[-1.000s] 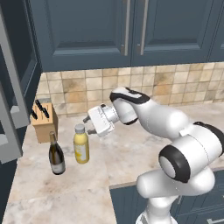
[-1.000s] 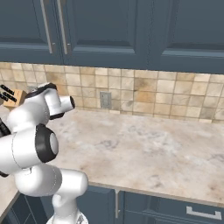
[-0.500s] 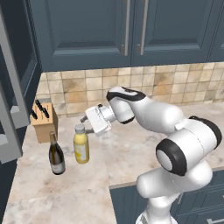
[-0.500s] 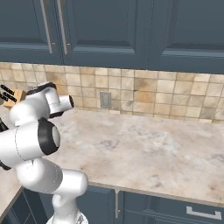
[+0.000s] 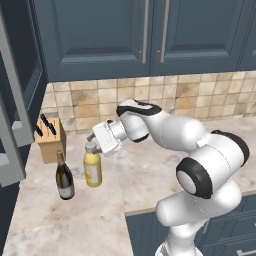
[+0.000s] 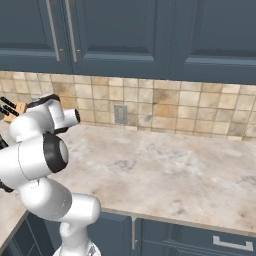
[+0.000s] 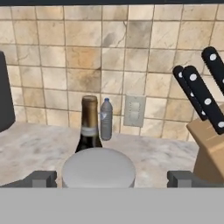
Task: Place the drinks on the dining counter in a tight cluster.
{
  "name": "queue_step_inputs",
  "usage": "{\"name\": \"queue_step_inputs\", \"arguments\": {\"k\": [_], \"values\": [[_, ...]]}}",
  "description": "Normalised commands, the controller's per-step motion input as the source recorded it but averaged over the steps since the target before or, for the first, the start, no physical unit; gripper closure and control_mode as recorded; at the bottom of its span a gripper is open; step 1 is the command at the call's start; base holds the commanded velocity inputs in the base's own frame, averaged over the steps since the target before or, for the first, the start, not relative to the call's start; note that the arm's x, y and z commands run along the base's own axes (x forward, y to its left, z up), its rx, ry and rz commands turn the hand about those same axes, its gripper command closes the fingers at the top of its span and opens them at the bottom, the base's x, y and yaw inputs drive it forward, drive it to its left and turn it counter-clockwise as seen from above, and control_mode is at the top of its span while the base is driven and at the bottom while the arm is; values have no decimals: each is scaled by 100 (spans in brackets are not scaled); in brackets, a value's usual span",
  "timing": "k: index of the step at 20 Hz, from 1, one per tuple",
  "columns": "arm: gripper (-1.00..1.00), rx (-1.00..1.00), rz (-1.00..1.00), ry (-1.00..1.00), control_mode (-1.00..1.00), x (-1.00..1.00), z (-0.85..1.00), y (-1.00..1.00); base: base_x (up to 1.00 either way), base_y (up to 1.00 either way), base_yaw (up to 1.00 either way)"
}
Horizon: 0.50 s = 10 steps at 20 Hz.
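Gripper (image 7: 111, 178) stood spread wide, fingertips either side of the grey cap of the yellow bottle (image 5: 92, 169), gripping nothing. Wine bottle (image 5: 64, 177) stood just beside it on the marble worktop (image 5: 150, 175), near the knife block (image 5: 50, 142). Small grey-blue bottle (image 7: 106, 119) stood by the tiled wall.

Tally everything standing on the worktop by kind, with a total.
Bottles: 3 (yellow bottle, wine bottle, small water bottle)
Knife blocks: 1 (knife block)
Appliances: 1 (dark appliance)
Total: 5
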Motion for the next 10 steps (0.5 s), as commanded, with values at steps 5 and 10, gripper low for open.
{"name": "queue_step_inputs", "arguments": {"k": [5,10], "values": [[-100,0,0,0,-100,0,-10,7,0,0,0],[-100,0,0,0,-100,-4,-10,11,0,0,0]]}}
